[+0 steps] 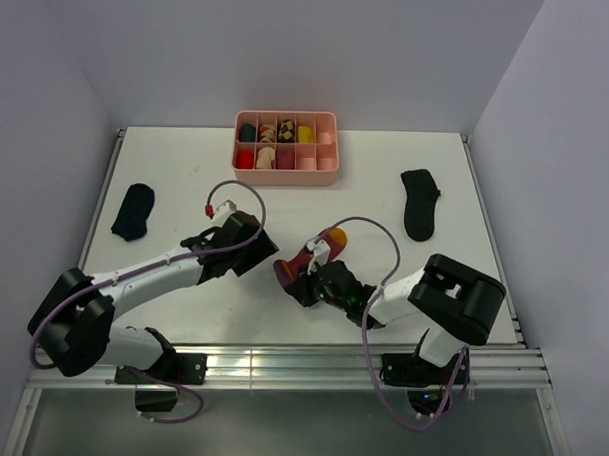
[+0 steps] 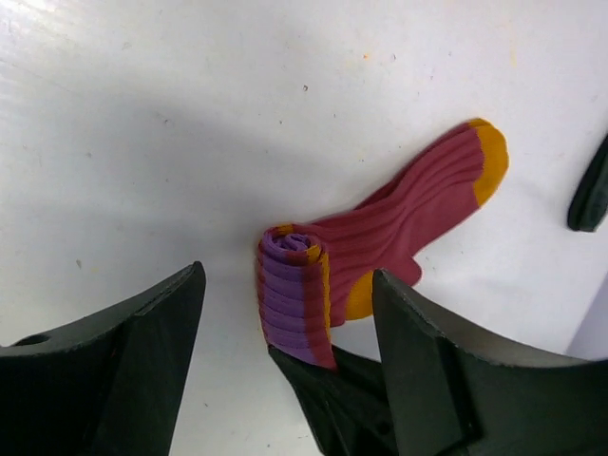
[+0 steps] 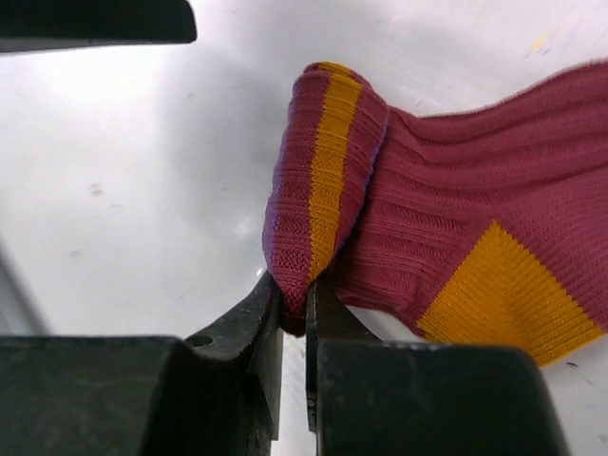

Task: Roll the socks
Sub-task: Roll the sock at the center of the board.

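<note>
The striped sock (image 1: 309, 256) lies mid-table, its cuff end rolled up and its orange toe pointing away. My right gripper (image 1: 301, 284) is shut on the near end of the roll; the right wrist view shows the jaws (image 3: 294, 309) pinching the maroon-and-orange fabric (image 3: 328, 190). My left gripper (image 1: 267, 259) is open and empty, just left of the roll. In the left wrist view its fingers (image 2: 288, 285) straddle the purple-striped roll (image 2: 293, 294) without touching it. One black sock (image 1: 134, 211) lies far left, another (image 1: 419, 203) far right.
A pink divided tray (image 1: 285, 175) holding several rolled socks stands at the back centre. White walls close the table at the back and sides. A metal rail runs along the near edge. The right black sock shows at the left wrist view's edge (image 2: 591, 190).
</note>
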Action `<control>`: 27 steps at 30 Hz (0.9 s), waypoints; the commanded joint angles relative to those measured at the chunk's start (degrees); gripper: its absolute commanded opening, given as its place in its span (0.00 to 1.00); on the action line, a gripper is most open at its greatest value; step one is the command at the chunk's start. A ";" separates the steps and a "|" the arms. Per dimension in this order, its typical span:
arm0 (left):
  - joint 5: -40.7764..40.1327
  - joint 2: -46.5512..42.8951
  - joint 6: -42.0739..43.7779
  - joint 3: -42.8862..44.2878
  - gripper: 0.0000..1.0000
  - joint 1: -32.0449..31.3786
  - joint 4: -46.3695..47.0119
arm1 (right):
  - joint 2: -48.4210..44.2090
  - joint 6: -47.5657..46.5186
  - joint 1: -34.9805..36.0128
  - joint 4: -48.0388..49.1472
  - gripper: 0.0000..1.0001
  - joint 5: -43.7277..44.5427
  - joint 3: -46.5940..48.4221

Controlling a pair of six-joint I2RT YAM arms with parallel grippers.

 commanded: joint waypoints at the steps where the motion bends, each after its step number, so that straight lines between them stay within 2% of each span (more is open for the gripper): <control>1: 0.27 -4.48 -4.09 -5.17 0.74 -0.21 8.53 | 3.25 8.71 -4.22 6.46 0.00 -18.66 -2.99; 2: 1.49 -5.11 -4.62 -6.14 0.73 -0.38 9.77 | 4.48 10.22 -6.67 9.18 0.00 -23.91 -3.34; 9: 1.59 -3.10 -5.67 -10.01 0.70 -3.28 14.00 | 18.97 20.94 -15.20 22.28 0.00 -38.45 -3.34; 14: 1.50 -0.11 -7.17 -11.77 0.68 -3.72 16.55 | 22.95 22.36 -16.89 23.62 0.00 -39.96 -2.29; 17: 0.19 2.00 -8.13 -12.21 0.66 -3.72 16.55 | 22.69 21.14 -17.06 19.24 0.00 -39.34 -1.32; 22: -1.57 5.43 -8.49 -11.69 0.62 -3.64 16.47 | 22.69 20.52 -17.15 17.29 0.00 -38.90 -0.79; 25: -1.31 8.15 -8.05 -10.72 0.49 -3.64 14.71 | 22.08 20.43 -17.24 17.03 0.00 -38.73 -0.88; 26: -0.96 9.29 -7.79 -10.28 0.39 -3.64 14.19 | 20.60 19.30 -17.24 15.29 0.00 -38.12 -0.88; 27: -0.87 9.74 -7.53 -10.19 0.34 -3.72 12.88 | 19.54 18.68 -17.24 14.14 0.00 -37.41 -0.88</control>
